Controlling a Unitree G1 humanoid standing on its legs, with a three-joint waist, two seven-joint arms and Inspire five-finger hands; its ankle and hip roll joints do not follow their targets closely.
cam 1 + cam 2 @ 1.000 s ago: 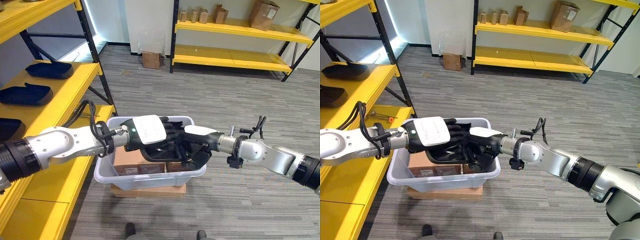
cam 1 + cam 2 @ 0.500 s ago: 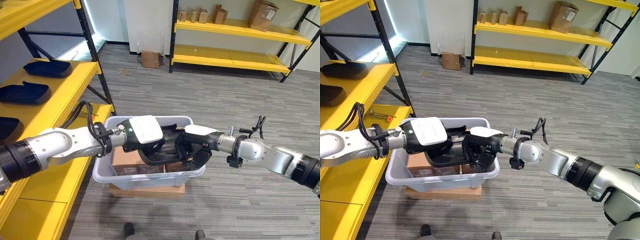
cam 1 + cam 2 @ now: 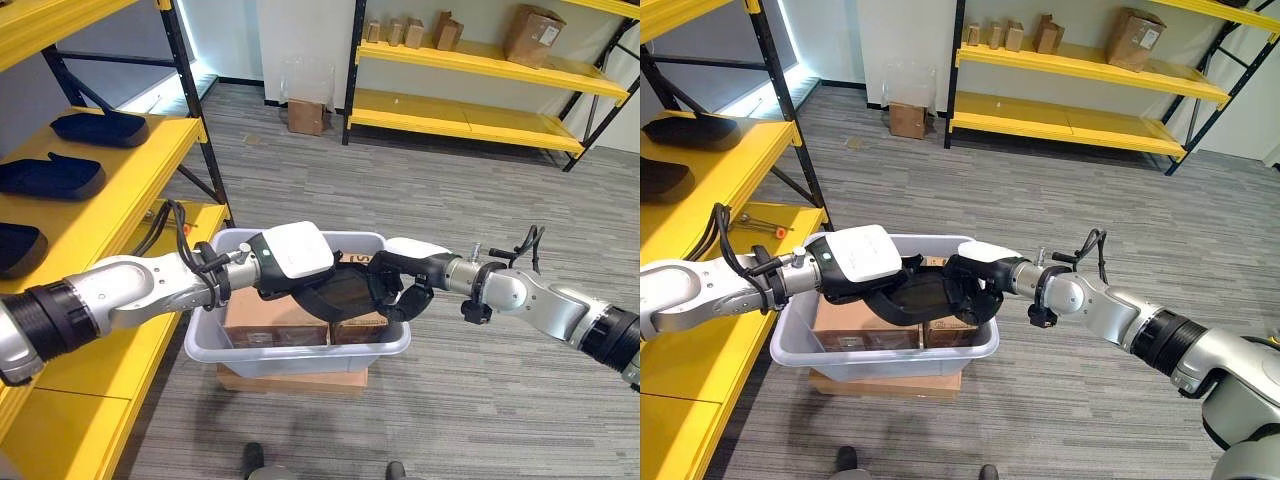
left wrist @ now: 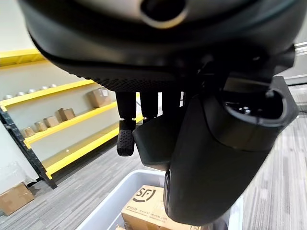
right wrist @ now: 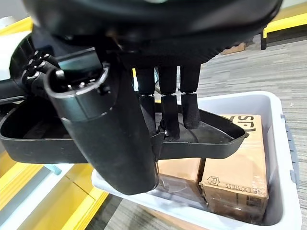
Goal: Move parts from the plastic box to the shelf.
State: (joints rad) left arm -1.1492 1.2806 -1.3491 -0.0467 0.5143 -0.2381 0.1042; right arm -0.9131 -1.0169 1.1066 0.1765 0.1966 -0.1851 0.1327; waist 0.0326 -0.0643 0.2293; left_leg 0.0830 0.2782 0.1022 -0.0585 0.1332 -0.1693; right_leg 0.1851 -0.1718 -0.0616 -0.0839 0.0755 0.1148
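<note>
Compared with a second ago, the black part is at about the same height: it was already between our hands then, and now we hold it above the rim, level with the box's top edge, between both hands. The cardboard cartons in the box are uncovered beneath it. We judge the lift out of the box to be done, and that what is left is carrying the part across to the yellow shelf on our left, where three similar black parts already lie in a row.

Our left hand covers the part's near-left end from above. In its own wrist view the fingers hang down past the part's dark edge, bent at the tips, and the thumb lies along it, so we read this hand as closed round the part. Our right hand takes the opposite end. Its wrist view shows the fingers curled over the raised lip of the tray-like part, pressing into its hollow, with the thumb down the outside wall. Both hands are closed on it, and the part hangs free of the box, touching nothing else that we can see.
</note>
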